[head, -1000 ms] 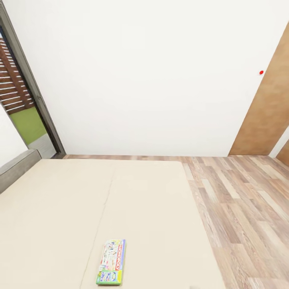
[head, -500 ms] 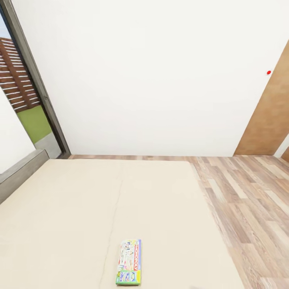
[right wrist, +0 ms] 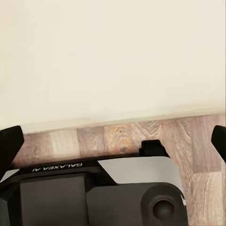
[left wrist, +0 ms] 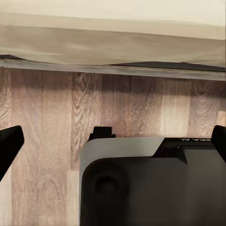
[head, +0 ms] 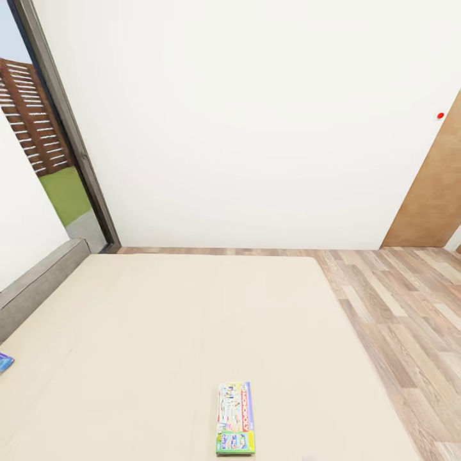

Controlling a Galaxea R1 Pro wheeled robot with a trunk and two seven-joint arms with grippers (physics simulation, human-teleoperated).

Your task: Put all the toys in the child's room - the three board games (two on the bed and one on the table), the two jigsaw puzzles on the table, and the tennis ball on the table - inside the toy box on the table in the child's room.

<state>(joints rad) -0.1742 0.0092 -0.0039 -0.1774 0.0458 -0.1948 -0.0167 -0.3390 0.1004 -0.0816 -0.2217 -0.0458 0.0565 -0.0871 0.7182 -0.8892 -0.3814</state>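
While both jaws gape, a blue board game is cropped on the bed.

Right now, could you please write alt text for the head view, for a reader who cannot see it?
A Monopoly board game lies flat near the front edge of a wide beige bed. A blue corner of another item peeks in at the bed's left edge. Beyond are a white wall, wood floor and a window.

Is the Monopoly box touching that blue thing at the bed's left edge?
Apart. In the head view the Monopoly box lies near the bed's front edge, and bare beige mattress separates it from the blue item at the picture's left edge.
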